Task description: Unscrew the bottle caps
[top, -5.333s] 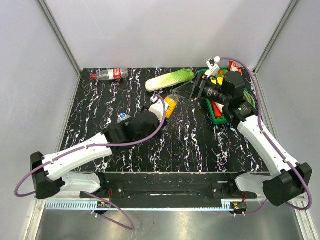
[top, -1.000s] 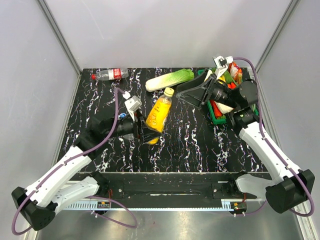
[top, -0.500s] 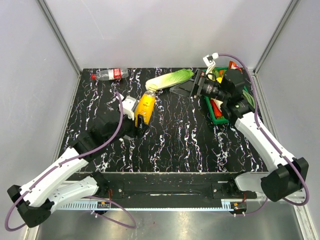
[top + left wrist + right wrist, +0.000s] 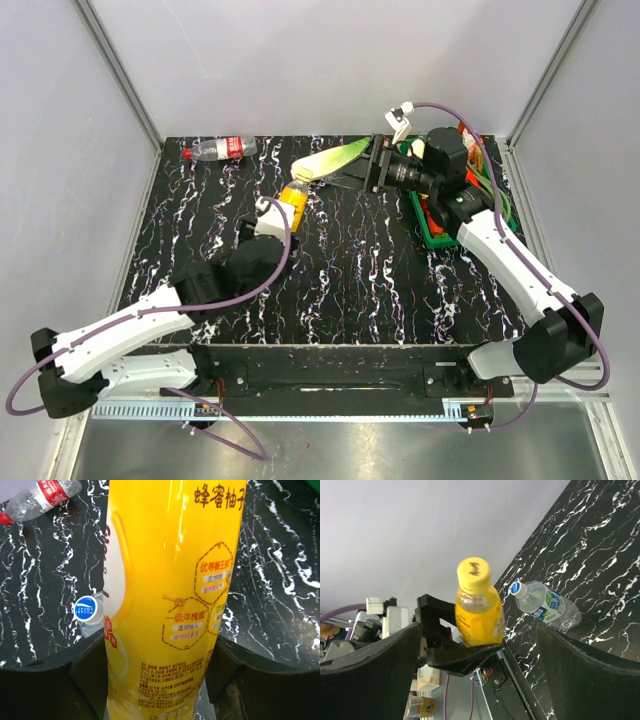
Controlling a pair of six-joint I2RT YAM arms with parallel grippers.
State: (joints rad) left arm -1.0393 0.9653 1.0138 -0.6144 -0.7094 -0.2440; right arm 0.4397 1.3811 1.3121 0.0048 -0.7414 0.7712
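Observation:
My left gripper [image 4: 157,655] is shut on the lower body of the orange-juice bottle [image 4: 170,580] and holds it off the table. From above, that bottle [image 4: 291,199] sits just ahead of the left gripper [image 4: 274,216]. Its yellow cap [image 4: 473,575] is on and points toward my right gripper [image 4: 479,627]. The right gripper [image 4: 335,180] is open, its jaws wide to either side and short of the cap. A clear bottle with a blue-white label [image 4: 546,603] stands on the table, capped [image 4: 87,611]. The red-label bottle [image 4: 221,149] lies at the back left with its red cap [image 4: 4,519] on.
A long green-and-white cabbage [image 4: 332,157] lies at the back, right beside the right gripper. A green basket [image 4: 434,232] of items stands at the back right under the right arm. The table [image 4: 380,280] is black marble-patterned, with grey walls around it.
The left arm has swung the orange-juice bottle to the left and tipped its cap toward the right gripper. The right gripper has moved left toward the cap, still open.

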